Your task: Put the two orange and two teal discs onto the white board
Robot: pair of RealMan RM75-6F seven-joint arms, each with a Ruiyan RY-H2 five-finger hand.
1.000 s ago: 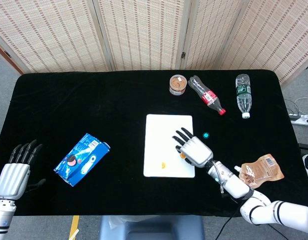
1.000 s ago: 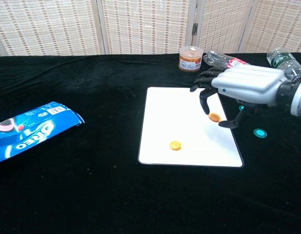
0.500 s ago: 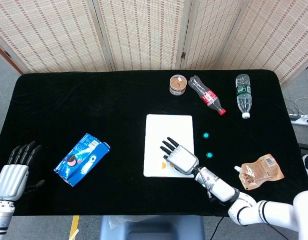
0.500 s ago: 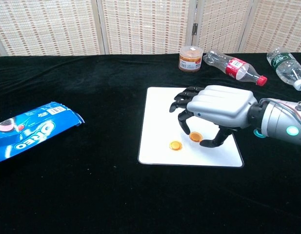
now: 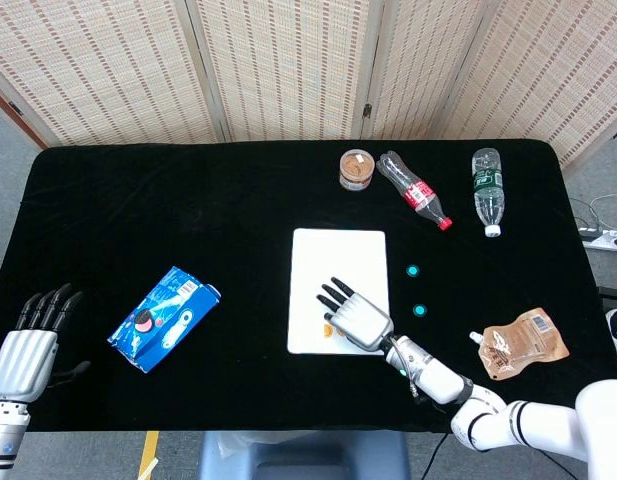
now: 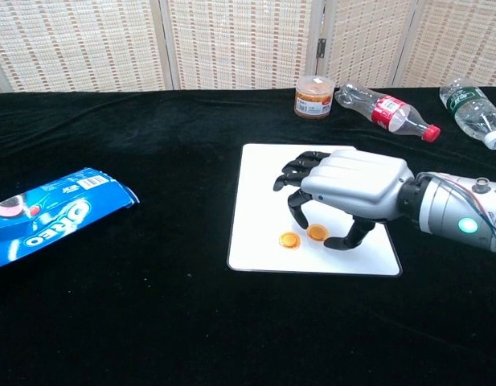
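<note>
Orange is showing on 2 small flat discs that are lying on the white board, near its front edge: the first orange disc is sitting alone, and the second orange disc is lying just beside it to the right. Both discs are round, thin and glossy. In the head view only a small orange spot is showing at the fingertips, so I cannot tell the 2 apart there. The 2 teal discs are lying on the black table to the right of the board, apart from it: one teal disc is farther back and the other teal disc is closer to the front. The right hand is hovering over the front right part of the board, palm down, with its dark fingers curling downward and the thumb reaching forward. The second orange disc is sitting between a fingertip and the thumb tip, but I cannot tell whether they are pinching it, only touching it, or leaving it free. The left hand is held well above the front left corner of the table, holding nothing, with its fingers straight and slightly apart. A blue Oreo packet is lying well to the left of the board.
</note>
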